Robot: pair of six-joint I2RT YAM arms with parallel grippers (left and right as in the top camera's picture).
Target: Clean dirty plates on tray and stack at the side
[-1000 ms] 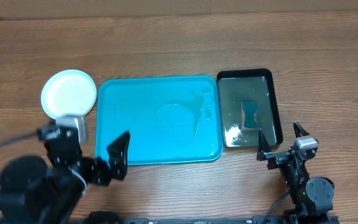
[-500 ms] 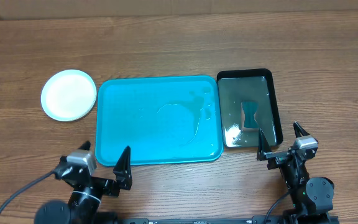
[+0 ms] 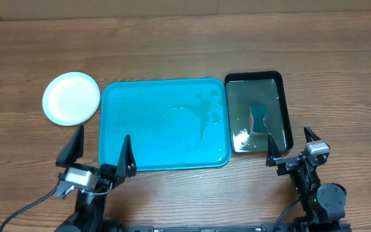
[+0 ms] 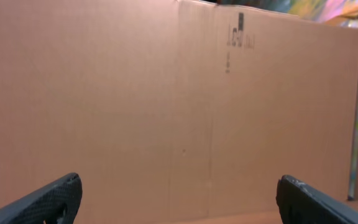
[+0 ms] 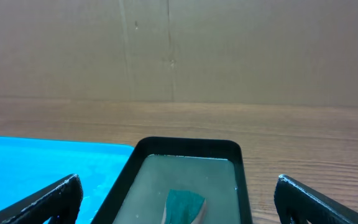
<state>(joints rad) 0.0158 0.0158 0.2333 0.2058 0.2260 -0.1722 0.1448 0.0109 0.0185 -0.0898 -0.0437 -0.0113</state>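
The teal-blue tray (image 3: 134,103) lies mid-table with no plates on it, only a wet film and smears near its right side; its corner shows in the right wrist view (image 5: 30,162). A white plate (image 3: 71,98) sits on the table left of the tray; if other plates lie under it I cannot tell. The green and blue plates are not visible. My left gripper (image 3: 100,149) is open and empty at the tray's front left corner; its wrist view (image 4: 179,199) shows only cardboard. My right gripper (image 3: 292,144) is open and empty in front of the basin, also seen in its wrist view (image 5: 179,199).
A black rectangular basin (image 3: 259,80) holding cloudy water and a teal sponge (image 3: 260,118) stands right of the tray; both show in the right wrist view, basin (image 5: 185,146) and sponge (image 5: 184,204). A cardboard wall (image 5: 179,50) stands behind the table.
My left arm has turned near the tray's front left corner and now points forward, its fingers still open. The right arm has not moved.
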